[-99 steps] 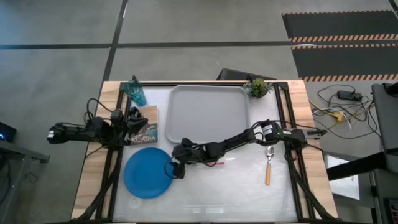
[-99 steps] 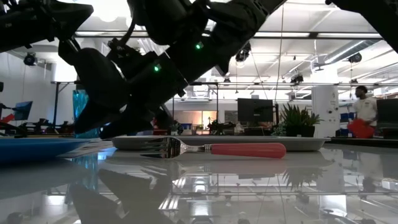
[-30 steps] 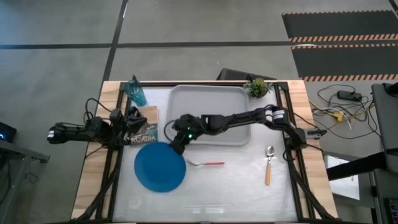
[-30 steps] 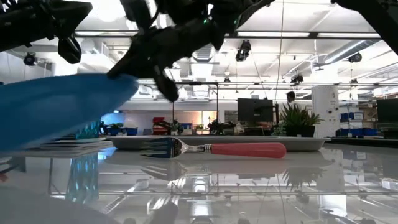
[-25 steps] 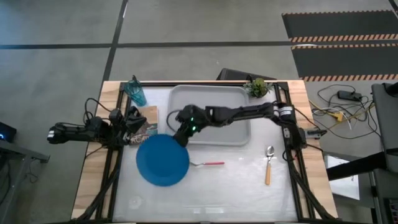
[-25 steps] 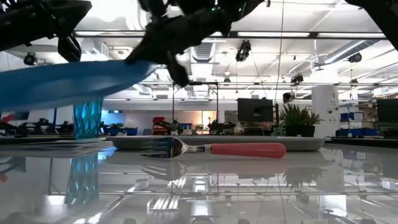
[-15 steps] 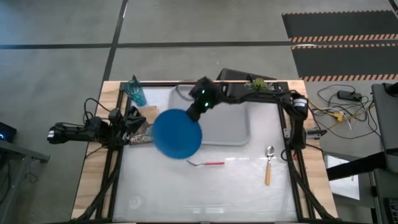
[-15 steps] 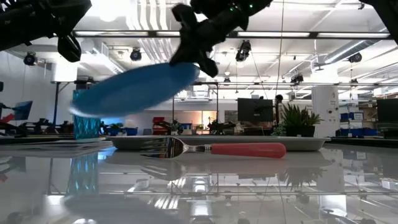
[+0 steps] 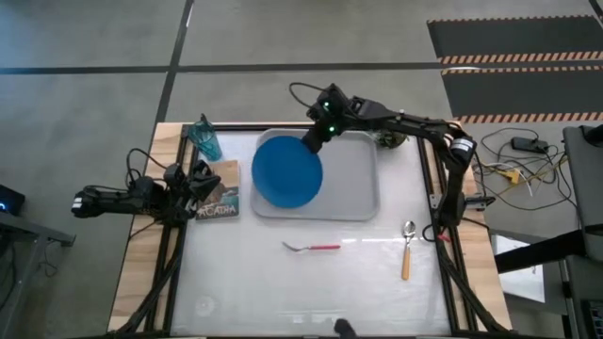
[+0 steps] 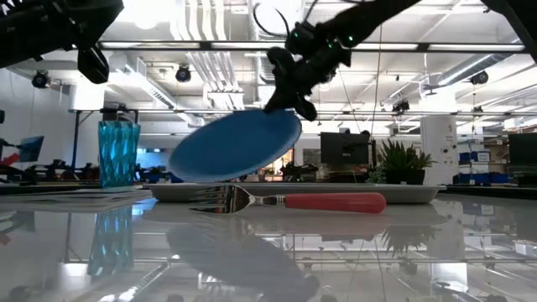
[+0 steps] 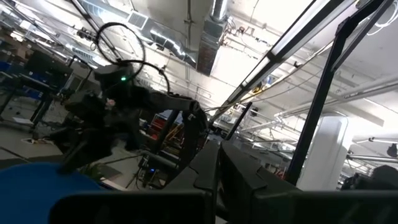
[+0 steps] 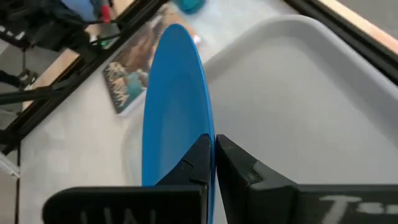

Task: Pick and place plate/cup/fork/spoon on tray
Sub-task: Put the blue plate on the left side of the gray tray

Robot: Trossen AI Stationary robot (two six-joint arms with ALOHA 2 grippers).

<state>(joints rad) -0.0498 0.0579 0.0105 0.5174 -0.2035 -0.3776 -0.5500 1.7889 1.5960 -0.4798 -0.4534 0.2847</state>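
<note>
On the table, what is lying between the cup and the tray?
Nothing. In the high view, the stretch between the cup and the tray is bare table; the picture card lies nearer, beside the tray's side.

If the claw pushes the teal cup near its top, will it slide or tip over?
The cup looks taller than wide, so a high push would probably tip it, not slide it. It appears empty and thin-walled, so likely light. On its side it may roll toward the tray.

A picture card [image 9: 219,193] lettered "ACADIA" on the table's left, and a small, seemingly potted green plant [image 9: 390,133] at the far right corner.
</note>
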